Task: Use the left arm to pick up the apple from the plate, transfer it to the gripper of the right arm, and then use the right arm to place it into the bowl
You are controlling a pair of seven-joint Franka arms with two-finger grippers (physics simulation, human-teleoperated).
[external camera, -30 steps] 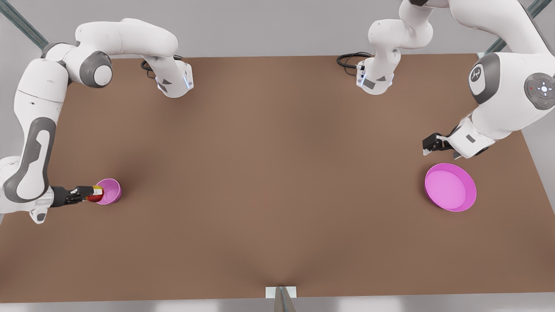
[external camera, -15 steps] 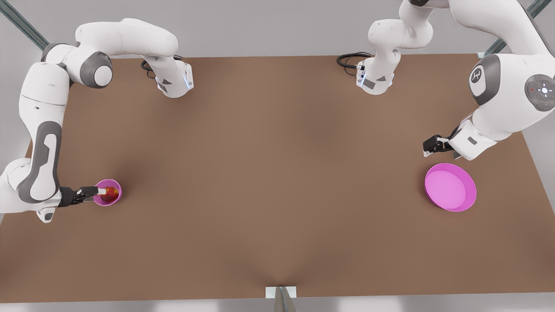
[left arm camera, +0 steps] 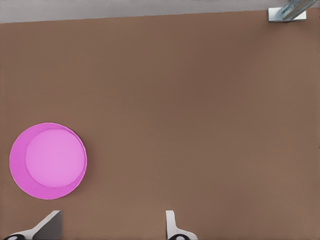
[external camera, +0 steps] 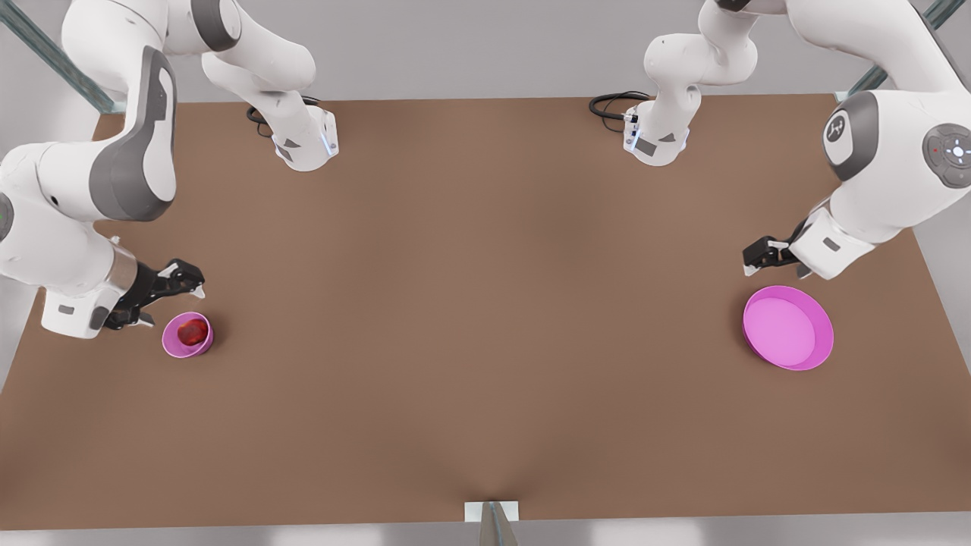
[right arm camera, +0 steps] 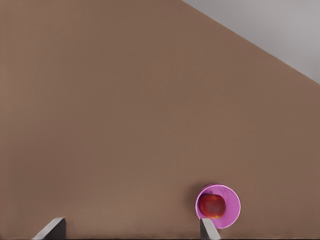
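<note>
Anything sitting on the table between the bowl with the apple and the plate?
No. In the front view the brown table is bare from the bowl, which holds the apple, across to the plate.

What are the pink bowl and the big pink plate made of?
The bowl and the plate both look like smooth matte plastic: one even magenta colour, no pattern, no shine. Being simulated, that's only a guess. The apple inside the bowl looks glossy-skinned.

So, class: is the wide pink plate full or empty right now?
Empty. The plate shows only its bare pink floor in the front and left wrist views, while the apple sits inside the bowl.
</note>
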